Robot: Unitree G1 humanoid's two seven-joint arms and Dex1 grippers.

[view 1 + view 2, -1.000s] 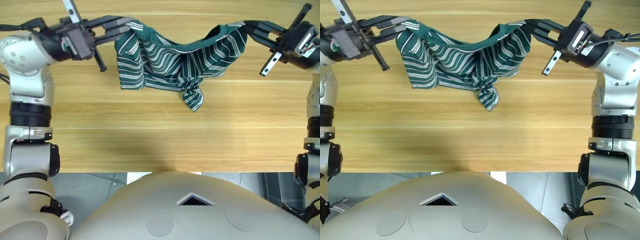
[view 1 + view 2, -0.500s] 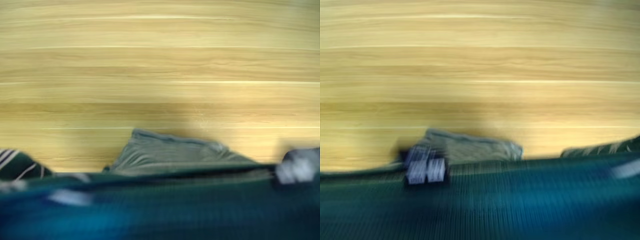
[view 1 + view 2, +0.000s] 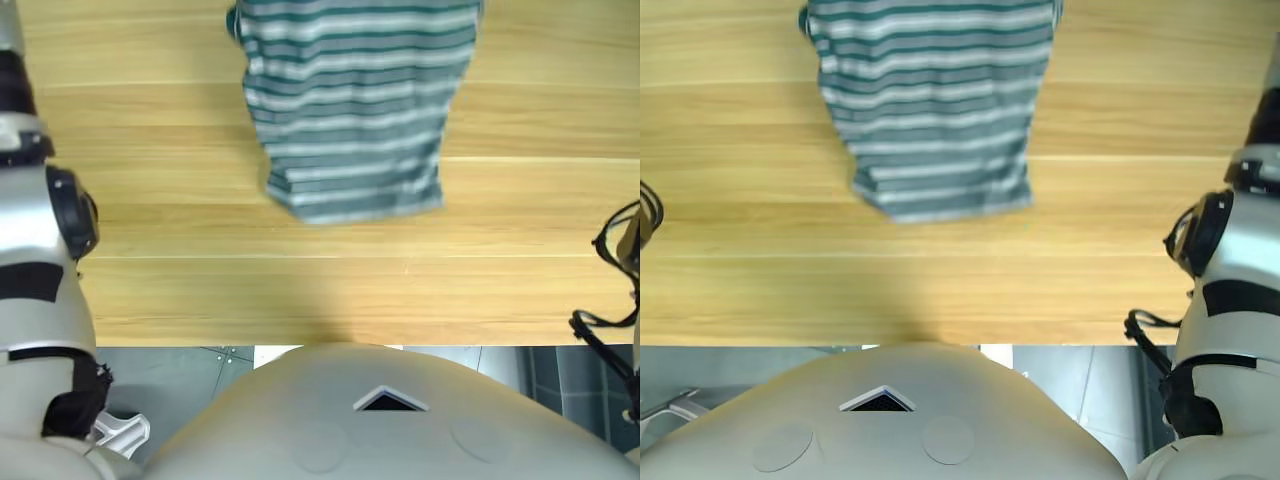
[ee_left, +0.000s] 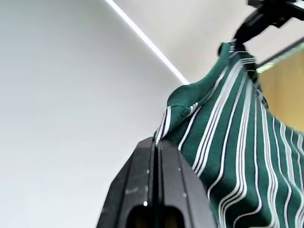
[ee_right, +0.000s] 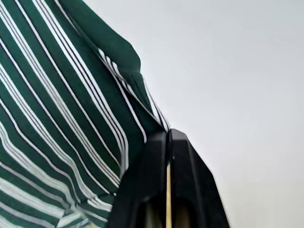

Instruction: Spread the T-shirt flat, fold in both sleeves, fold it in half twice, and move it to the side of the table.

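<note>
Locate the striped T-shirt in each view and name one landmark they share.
Left eye view: T-shirt at top centre.
Right eye view: T-shirt at top, left of centre.
Left wrist view: pinched in the left gripper.
Right wrist view: pinched in the right gripper.
Shared landmark: the wooden table, in both eye views and the left wrist view.

I count one T-shirt, green with white stripes, and one wooden table. I have two grippers, my left gripper and my right gripper, each two-fingered and each pinched onto that single shirt.
</note>
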